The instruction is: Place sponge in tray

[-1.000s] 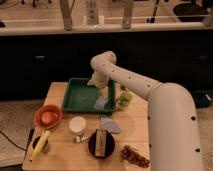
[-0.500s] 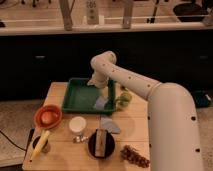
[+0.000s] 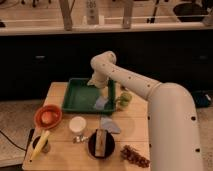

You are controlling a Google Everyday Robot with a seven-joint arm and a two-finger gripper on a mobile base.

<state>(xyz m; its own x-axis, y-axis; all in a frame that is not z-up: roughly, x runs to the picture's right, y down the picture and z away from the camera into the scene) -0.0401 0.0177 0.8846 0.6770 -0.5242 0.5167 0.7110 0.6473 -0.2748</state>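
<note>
Camera view, sole entry.

Tray (image 3: 80, 97): dark green, shallow, raised rim, centre of the frame on the far part of the wooden table (image 3: 62, 155).

Sponge (image 3: 101, 103): small pale blue-grey pad at the tray's lower right corner; whether it rests on the tray floor or hangs just above cannot be told.

Gripper (image 3: 104, 95): at the end of the white arm (image 3: 145, 92), pointing down directly above the sponge at the tray's right edge. Whether it grips the sponge or has let go cannot be told.

Other items: pale blue wedge (image 3: 109, 125) on the table below the tray; orange-red bowl (image 3: 48, 116) at lower left; white cup (image 3: 77, 125) centre-low; black bowl with tan block (image 3: 101, 143) at the bottom; banana (image 3: 39, 145) at far lower left; green object (image 3: 124, 99) just right of the tray.

Step in hand, judged: pausing above the sponge. Done well, the sponge is left on the tray floor, so it neither perches on the edge nor tips out toward the wedge.
</note>
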